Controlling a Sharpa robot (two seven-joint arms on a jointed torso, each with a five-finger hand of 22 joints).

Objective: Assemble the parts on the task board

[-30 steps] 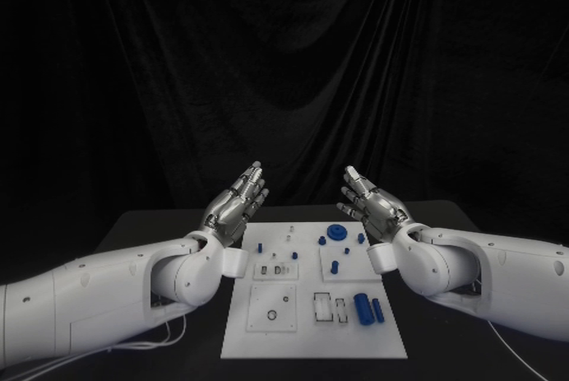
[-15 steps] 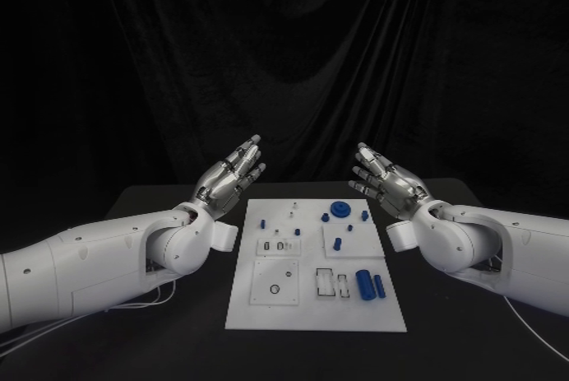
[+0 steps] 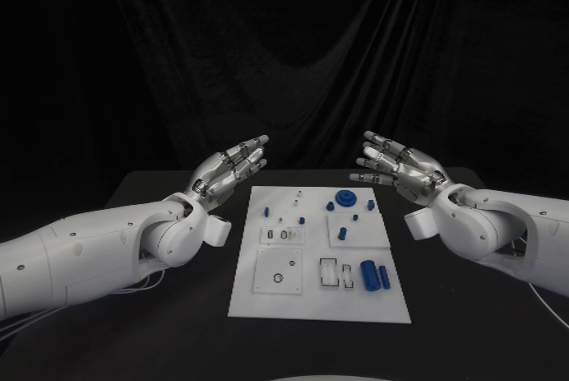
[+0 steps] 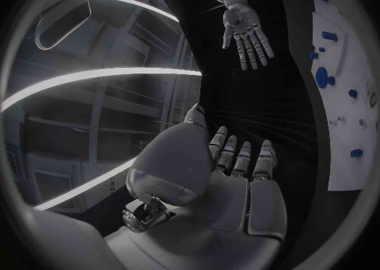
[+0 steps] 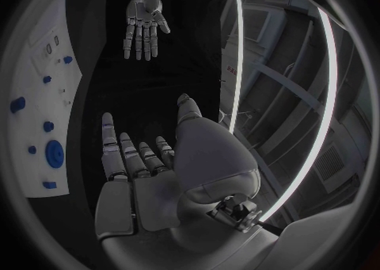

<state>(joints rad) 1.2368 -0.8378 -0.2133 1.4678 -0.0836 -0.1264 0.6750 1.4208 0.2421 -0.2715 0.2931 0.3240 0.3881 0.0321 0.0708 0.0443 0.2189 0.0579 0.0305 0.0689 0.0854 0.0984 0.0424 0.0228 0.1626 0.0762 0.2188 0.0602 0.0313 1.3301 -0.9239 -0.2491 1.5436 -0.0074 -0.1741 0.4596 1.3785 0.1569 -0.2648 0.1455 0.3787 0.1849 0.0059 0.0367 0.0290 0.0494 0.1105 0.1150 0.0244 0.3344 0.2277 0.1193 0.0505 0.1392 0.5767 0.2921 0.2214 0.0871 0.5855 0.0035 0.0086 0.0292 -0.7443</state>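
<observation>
On the black table (image 3: 142, 315), the white task board (image 3: 318, 303) lies lengthwise between the robot's two arms, its near end bare. A little farther up the board, two blue cylinders (image 3: 376, 276) lie side by side on its right side, just beside a pair of rectangular cut-outs (image 3: 337, 271), with a square plate bearing a small ring (image 3: 279, 271) to their left. Beyond these, toward the middle, a second plate carries small slots (image 3: 282, 233) on the left, while a short blue peg (image 3: 341, 233) sits on the right. Near the far end, a round blue gear-like part (image 3: 345, 199) rests on the board, with smaller blue pieces (image 3: 268, 209) scattered on either side (their exact shapes are too small to tell).

Flanking the far half of the board, both hands are raised above the table and touch nothing. The left hand (image 3: 228, 172) is held up beside the board's left edge, fingers apart and extended, with nothing in it. The right hand (image 3: 401, 171) mirrors it beside the right edge, fingers likewise spread and holding nothing. In the left wrist view, the left hand (image 4: 230, 181) shows its palm flat and bare, with the right hand (image 4: 247, 32) across from it, fingers splayed. A dark curtain (image 3: 284, 68) hangs behind the table.
</observation>
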